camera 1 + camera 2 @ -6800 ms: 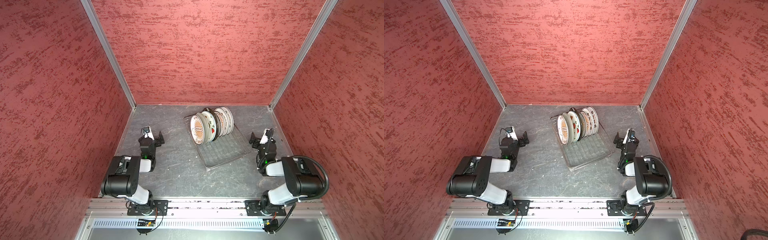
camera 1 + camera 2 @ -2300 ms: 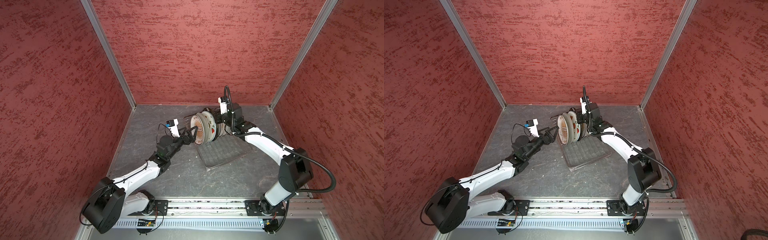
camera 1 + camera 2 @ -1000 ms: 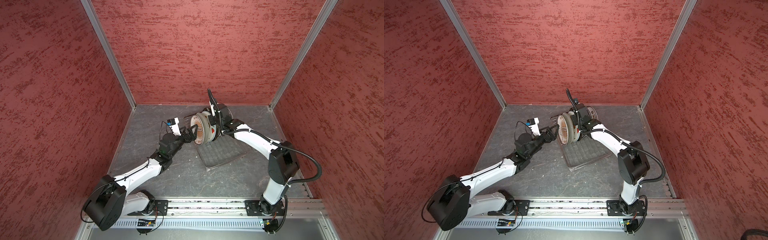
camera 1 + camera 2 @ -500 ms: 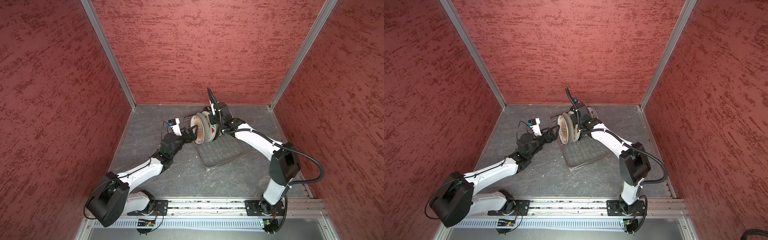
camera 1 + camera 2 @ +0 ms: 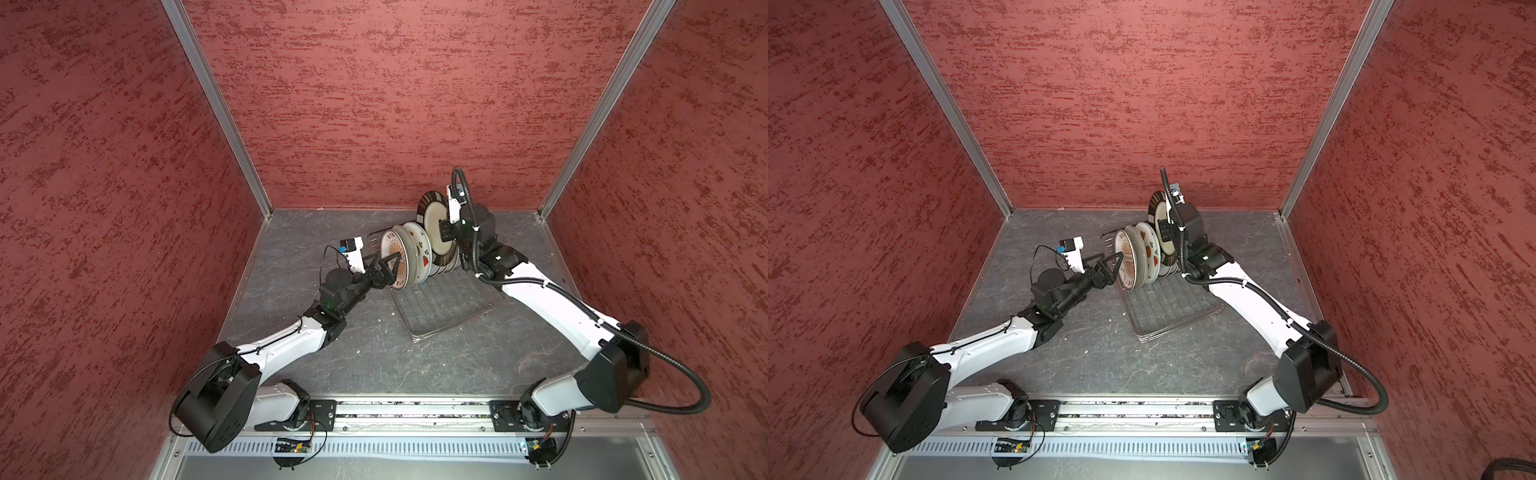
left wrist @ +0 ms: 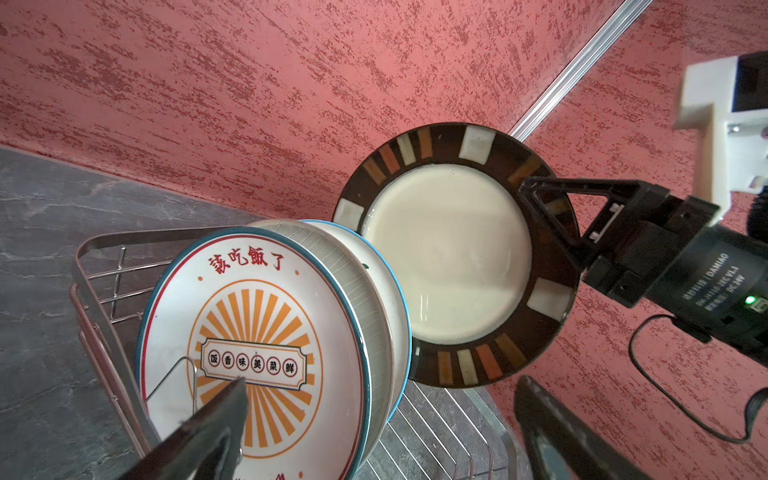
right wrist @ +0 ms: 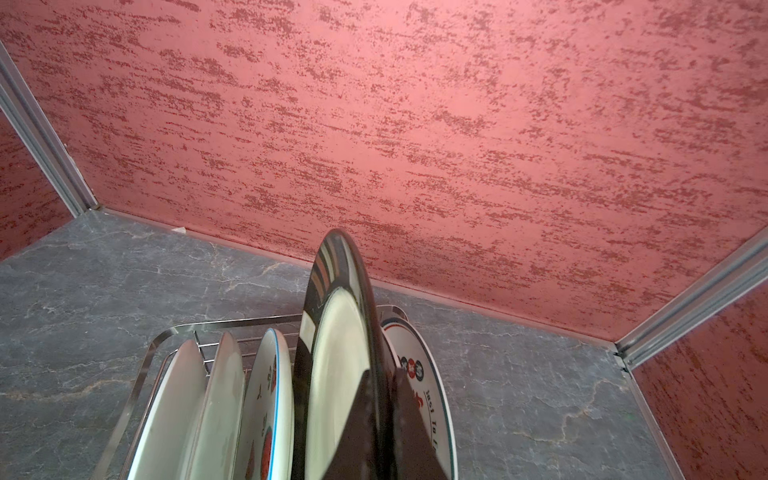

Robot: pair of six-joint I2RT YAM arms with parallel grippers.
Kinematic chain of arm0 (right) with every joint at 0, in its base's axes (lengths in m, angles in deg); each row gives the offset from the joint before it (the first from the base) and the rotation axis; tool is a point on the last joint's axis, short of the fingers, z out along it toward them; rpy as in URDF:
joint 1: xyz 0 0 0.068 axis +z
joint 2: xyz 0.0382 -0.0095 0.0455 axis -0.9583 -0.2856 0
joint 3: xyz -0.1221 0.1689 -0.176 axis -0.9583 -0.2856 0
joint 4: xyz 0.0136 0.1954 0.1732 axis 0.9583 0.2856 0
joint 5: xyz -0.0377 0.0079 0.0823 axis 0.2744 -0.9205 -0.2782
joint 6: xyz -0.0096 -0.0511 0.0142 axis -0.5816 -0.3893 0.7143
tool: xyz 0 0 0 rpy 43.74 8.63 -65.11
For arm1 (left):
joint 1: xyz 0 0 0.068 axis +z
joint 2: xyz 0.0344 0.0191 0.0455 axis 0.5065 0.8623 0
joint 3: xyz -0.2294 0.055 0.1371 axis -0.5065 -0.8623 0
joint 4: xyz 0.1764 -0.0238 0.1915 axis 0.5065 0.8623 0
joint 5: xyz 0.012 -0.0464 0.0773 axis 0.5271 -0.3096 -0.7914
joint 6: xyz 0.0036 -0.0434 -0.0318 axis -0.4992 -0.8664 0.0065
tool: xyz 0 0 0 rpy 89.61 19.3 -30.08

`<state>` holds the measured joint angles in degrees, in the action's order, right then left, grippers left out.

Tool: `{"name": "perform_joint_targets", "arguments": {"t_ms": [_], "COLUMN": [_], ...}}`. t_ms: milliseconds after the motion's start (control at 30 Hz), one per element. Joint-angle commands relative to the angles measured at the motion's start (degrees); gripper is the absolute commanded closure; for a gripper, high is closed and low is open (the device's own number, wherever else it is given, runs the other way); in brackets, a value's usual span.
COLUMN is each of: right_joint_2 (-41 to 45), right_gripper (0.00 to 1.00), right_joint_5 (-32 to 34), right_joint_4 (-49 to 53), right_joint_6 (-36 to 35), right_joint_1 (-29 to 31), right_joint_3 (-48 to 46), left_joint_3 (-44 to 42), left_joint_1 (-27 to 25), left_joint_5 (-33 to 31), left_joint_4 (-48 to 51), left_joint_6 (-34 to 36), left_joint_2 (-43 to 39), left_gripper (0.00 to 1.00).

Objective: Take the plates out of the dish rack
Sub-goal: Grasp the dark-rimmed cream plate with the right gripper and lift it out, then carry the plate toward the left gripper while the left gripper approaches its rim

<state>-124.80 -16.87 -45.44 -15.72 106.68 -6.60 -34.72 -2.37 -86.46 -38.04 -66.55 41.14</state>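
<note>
The wire dish rack (image 5: 449, 307) (image 5: 1171, 307) lies at the back of the grey floor, with several plates standing on edge at its far end. My right gripper (image 5: 445, 227) (image 7: 384, 415) is shut on the rim of the dark-rimmed plate (image 5: 434, 216) (image 5: 1158, 214) (image 6: 449, 257), holding it upright above the row. At the near end of the row stands the orange sunburst plate (image 5: 392, 247) (image 6: 249, 316). My left gripper (image 5: 392, 270) (image 6: 382, 386) is open, one finger in front of that plate's face. The watermelon plate (image 5: 422, 255) stands behind it.
The red textured back wall (image 5: 395, 124) rises close behind the rack, with aluminium corner posts (image 5: 216, 108) on both sides. Grey stone-patterned floor (image 5: 332, 365) surrounds the rack. The right arm's black cable (image 5: 469, 232) loops beside the lifted plate.
My right gripper has lifted the dark-rimmed plate up out of the row. The left gripper has edged a little closer to the sunburst plate and stays open.
</note>
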Motion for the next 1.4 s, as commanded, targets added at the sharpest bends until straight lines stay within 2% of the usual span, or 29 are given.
{"name": "perform_joint_targets", "arguments": {"t_ms": [0,300,467,533,667,733,867,1067,1167,1233,1367], "right_joint_2": [5.9,12.0,13.6,14.2,16.0,17.2,18.8,20.4,21.2,21.4,23.2], "right_gripper": [1.0,1.0,1.0,1.0,1.0,1.0,1.0,0.97,0.96,1.0,1.0], "right_joint_5": [4.4,4.3,-1.6,-4.8,-5.9,-6.8,-8.2,-1.0,-6.3,-12.3,-18.6], "right_joint_4": [-13.8,-23.2,-22.4,-22.1,-23.0,-22.3,-18.9,-12.1,-10.1,-10.0,-18.0], "right_joint_6": [-1.1,-1.1,4.7,7.6,11.9,14.8,23.6,40.0,43.3,46.0,51.6], "right_joint_1": [-0.1,-0.9,-3.6,-4.9,-6.4,-7.3,-8.6,-8.8,-8.8,-8.9,-9.0], "right_joint_3": [-0.8,-7.3,-7.5,-7.4,-8.1,-8.2,-8.2,-8.6,-8.8,-9.1,-14.2], "left_joint_3": [0.2,3.1,5.2,5.9,6.4,6.0,4.2,4.2,3.7,3.6,4.7], "left_joint_1": [-0.3,-0.2,0.2,0.7,2.3,3.6,7.4,11.9,12.9,12.5,11.5], "left_joint_5": [0.3,2.1,1.9,3.7,8.8,11.3,20.4,28.6,31.1,31.3,30.5], "left_joint_4": [-1.1,2.9,7.3,8.2,8.8,8.0,1.8,1.0,-0.3,-0.1,1.7], "left_joint_6": [1.5,4.3,5.6,5.5,4.6,3.1,-1.2,-9.4,-12.1,-12.0,-11.3], "left_joint_2": [0.4,-0.1,-0.4,-0.5,-1.2,-1.5,-1.8,-2.5,-3.1,-3.6,-3.3], "left_gripper": [0.01,0.01,0.01,0.01,0.01,0.01,0.01,0.01,0.0,0.0,0.0]}}
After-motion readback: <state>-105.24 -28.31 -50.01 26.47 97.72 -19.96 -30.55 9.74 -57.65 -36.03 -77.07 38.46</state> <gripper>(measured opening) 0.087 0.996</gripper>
